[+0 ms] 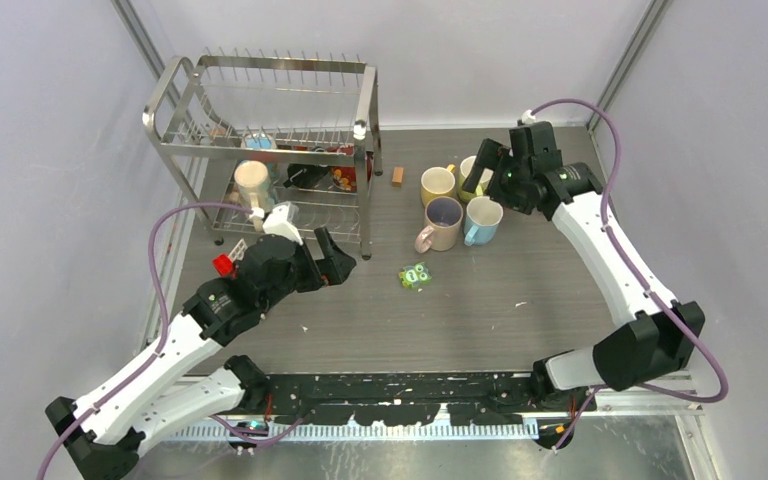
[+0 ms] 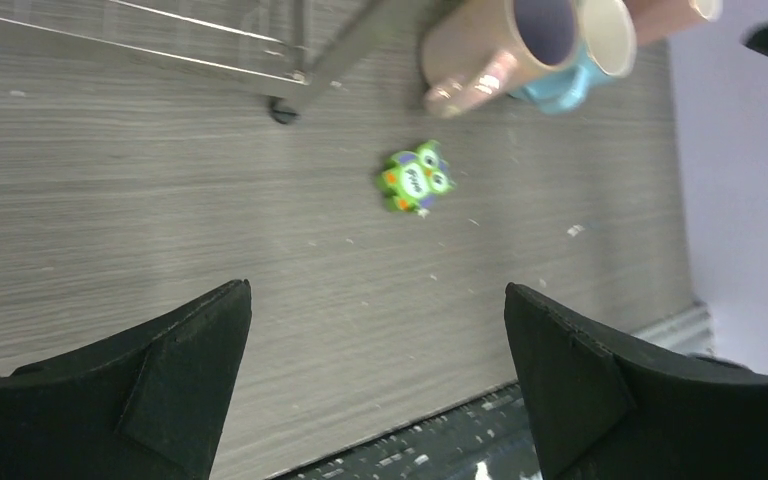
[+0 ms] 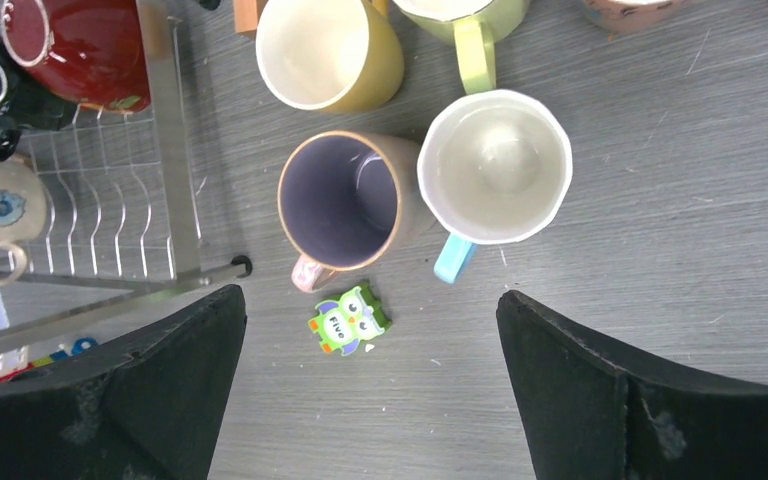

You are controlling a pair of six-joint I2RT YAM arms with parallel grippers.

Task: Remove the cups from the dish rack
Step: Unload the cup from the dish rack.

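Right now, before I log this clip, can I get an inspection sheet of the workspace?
Surface: grey table, a few white specks.
Job's things: mugs upright on the table beside the rack; cream mug and others inside the rack.
Clutter: owl toy, wooden block.
Grippers: left fingers and right fingers open, empty.
Cables: purple cable looping off each arm.
Surroundings: pale walls; nothing else seen.
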